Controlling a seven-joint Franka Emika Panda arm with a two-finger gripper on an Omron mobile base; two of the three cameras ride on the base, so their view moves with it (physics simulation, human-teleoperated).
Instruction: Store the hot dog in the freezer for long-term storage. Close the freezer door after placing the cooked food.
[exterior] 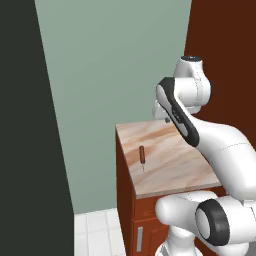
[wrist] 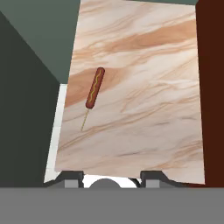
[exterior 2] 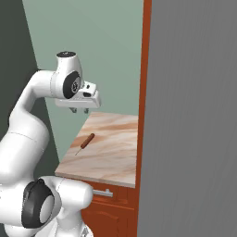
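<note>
The hot dog is a slim reddish-brown sausage with a yellow line on it. It lies flat near the left edge of a marble counter, its thin pale stick pointing toward the counter's front. My gripper hangs above the counter's front part, apart from the hot dog. It points down and is open, with nothing between its fingers. A tall flat grey surface stands close on the right and looks like the freezer. No handle or inside of it shows.
The counter tops a reddish-brown cabinet with a drawer handle. A dark panel rises at the left, a grey-green wall behind, and a dark red-brown tall cabinet at the right. White floor tiles lie left of the cabinet.
</note>
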